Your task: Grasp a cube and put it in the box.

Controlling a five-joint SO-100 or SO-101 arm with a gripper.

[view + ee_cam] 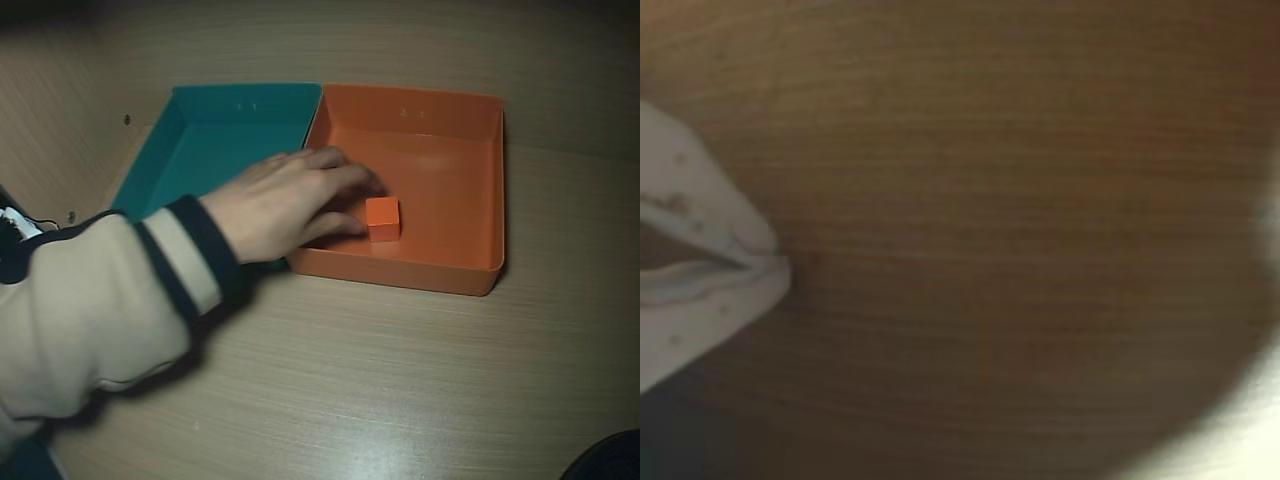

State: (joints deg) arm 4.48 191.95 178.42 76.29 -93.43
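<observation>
Overhead, the small matte orange cube (382, 218) is seen resting inside the shallow orange box (480, 180), touched by the fingertips of a human hand (285, 203) in a cream, dark-striped sleeve (120, 300). Beside it sits a teal tray (215, 130). At the wrist, the white gripper (780, 262) is shown with its jaws closed on nothing above the wood-grain table (1020, 220).

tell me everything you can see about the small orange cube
The cube is small, matte orange, with sharp edges; its top face looks lighter than its darker front face. It sits upright on the floor of the orange tray, towards the near wall, apart from the walls. A person's hand reaches in from the left of the overhead view, its fingertips right at the cube's left side, seemingly touching it. The wrist view does not show the cube.
</observation>
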